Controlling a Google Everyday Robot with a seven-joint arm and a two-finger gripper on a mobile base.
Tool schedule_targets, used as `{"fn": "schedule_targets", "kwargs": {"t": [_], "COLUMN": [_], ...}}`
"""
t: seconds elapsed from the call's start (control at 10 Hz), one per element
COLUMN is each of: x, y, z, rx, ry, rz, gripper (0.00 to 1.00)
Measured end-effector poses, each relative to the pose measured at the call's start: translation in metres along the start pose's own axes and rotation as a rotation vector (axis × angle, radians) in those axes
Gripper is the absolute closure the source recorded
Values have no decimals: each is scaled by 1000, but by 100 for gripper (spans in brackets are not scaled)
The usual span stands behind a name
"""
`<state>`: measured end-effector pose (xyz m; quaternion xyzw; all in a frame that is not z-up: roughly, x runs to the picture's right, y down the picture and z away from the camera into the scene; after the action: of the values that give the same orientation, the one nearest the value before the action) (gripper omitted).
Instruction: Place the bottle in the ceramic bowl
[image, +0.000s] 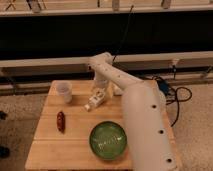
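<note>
The small white bottle (95, 101) lies on its side near the back middle of the wooden table (55, 145), cap toward the front left. My gripper (101, 93) is right over the bottle's far end, at the end of the white arm reaching in from the right. The green ceramic bowl (108, 140) sits at the table's front, a short way in front of the bottle, with nothing in it.
A translucent whitish cup (64, 91) stands at the back left of the table. A small reddish-brown object (61, 121) lies at the left. My white arm (142, 120) covers the table's right side. Cables (172, 97) lie on the floor at the right.
</note>
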<state>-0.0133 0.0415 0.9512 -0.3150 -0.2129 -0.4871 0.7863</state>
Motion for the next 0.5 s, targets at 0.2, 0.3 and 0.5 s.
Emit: {"fn": "schedule_targets", "kwargs": {"t": [0.2,0.3,0.5], "x": [-1,-1,-5], "y": [3,5,8], "z": [3,7,10], "rx": [-15,-20,-32], "ry": [10,30,51], "rz": [0,7,18], "gripper": [20,20,22]}}
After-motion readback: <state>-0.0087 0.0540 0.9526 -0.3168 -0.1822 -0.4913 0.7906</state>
